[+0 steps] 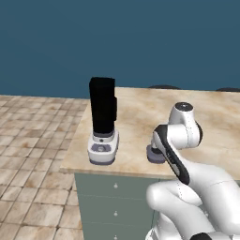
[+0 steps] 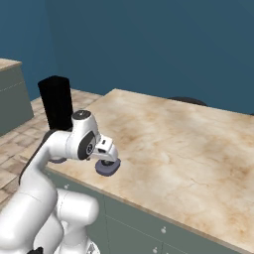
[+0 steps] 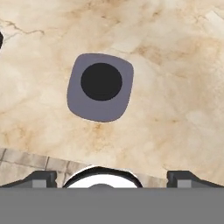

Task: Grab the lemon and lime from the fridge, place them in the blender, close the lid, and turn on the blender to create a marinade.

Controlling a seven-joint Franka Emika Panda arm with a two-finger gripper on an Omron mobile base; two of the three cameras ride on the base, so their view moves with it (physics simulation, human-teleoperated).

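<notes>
The blender point(image 1: 103, 123) stands at the left end of the counter point(image 1: 140, 117). To the blender's right, the lid point(image 3: 100, 86) lies flat on the marble. Above the lid hangs the end effector point(image 3: 112, 177), fingers spread wide, holding nothing.

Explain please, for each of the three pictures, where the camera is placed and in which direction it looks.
Left base view: behind the arm's left, facing forward and down at the blender on the marble counter; the arm rises lower right.
Right base view: behind the arm's right, facing the same counter; the arm rises lower left, its pincer open above the lid.
Hand view: on the hand, looking down at the lid; fingertips at the bottom.
Shared: both base views show blender, lid and counter.
</notes>
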